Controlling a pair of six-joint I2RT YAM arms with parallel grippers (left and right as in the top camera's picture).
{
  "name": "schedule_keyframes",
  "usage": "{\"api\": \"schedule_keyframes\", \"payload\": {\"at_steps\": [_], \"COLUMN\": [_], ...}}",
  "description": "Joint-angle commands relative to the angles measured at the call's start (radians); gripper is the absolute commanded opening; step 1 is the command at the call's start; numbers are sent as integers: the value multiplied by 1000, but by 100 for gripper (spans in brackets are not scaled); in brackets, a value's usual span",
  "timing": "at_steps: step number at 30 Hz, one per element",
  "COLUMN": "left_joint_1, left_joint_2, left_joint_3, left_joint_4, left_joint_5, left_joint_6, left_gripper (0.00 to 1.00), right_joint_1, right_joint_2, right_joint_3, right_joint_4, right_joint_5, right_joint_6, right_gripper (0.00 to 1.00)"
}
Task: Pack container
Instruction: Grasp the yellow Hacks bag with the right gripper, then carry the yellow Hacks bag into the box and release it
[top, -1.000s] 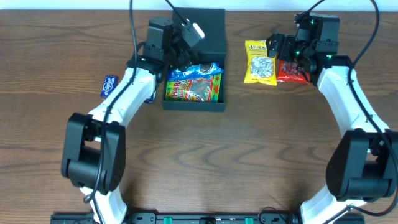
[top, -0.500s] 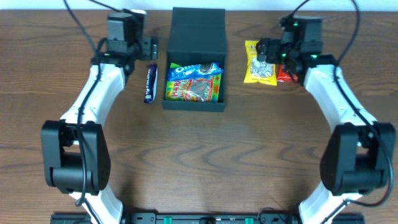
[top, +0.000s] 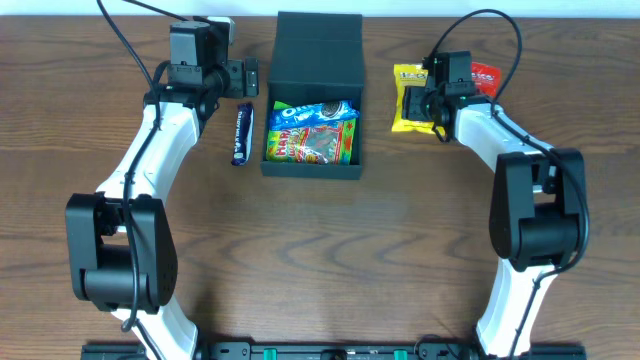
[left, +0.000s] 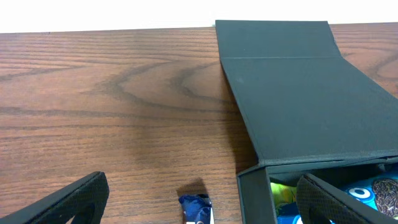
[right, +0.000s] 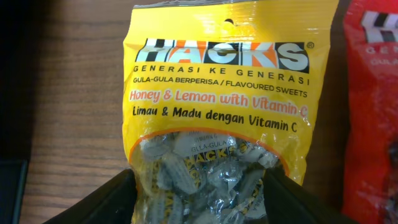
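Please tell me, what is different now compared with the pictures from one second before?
The left gripper drew back from over the container to its far-left side, open. The right gripper moved toward the container, from the red packet onto the yellow packet, fingers straddling it. Container and contents stayed.

Near the far edge of the desk (top: 400, 250) stood one dark teal container (top: 318, 45) holding at least two snacks, one blue packet (top: 325, 110) and one red-and-green packet (top: 315, 147), with one dark blue bar (top: 241, 133) just left of it and one yellow bag (top: 408, 100) and one red bag (top: 485, 75) to its right.
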Motion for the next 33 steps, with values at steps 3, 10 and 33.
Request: {"api": "schedule_keyframes", "payload": {"at_steps": [3, 10, 33], "left_joint_1": [0, 1, 94], "left_joint_2": [-16, -16, -69], "left_joint_3": [13, 13, 13], "left_joint_4": [-4, -3, 19], "left_joint_5": [7, 2, -184], "left_joint_6": [-4, -3, 58], "left_gripper": [98, 98, 95], "right_joint_1": [15, 15, 410], "right_joint_2": [29, -8, -356], "right_joint_3": [13, 23, 64], "right_joint_4": [-8, -68, -150], "right_joint_5": [30, -37, -152], "right_joint_6": [-7, 38, 34], "right_gripper": [23, 1, 1]}}
